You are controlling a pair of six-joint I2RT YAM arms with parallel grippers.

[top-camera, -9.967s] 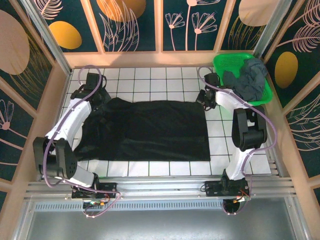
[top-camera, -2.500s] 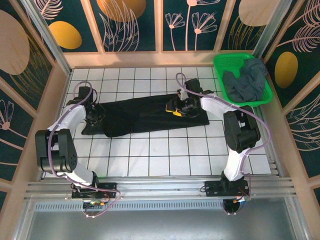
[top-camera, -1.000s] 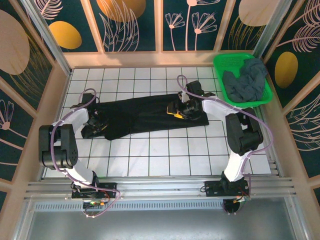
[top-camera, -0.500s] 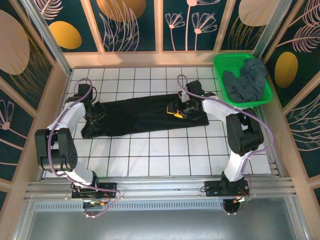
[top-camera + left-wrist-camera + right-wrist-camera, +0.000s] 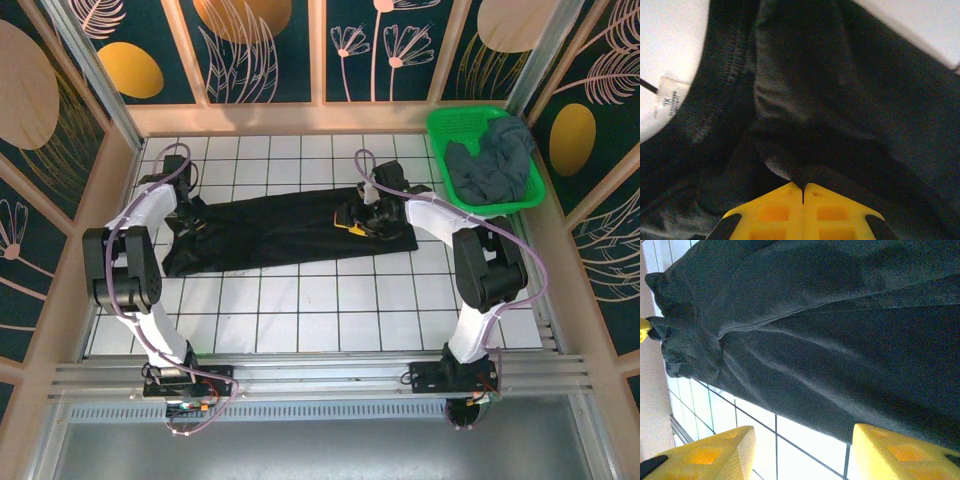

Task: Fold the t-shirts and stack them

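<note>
My tabletop (image 5: pixel 300 310) is white tile with a dark grid, fenced by a pale wooden frame (image 5: pixel 290 118). Beyond stand dark teal panels (image 5: pixel 410 85) painted with cream leaves and orange ovals (image 5: pixel 130 70). Metal rails (image 5: pixel 320 375) line the near edge.

Count: 2 t-shirts (black t-shirt (image 5: pixel 280 235), grey t-shirt (image 5: pixel 495 165)), 1 green basket (image 5: pixel 455 122), 2 arms (left arm (image 5: pixel 145 212), right arm (image 5: pixel 440 215)).

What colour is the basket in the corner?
The basket is bright green; the top view shows it best.
</note>
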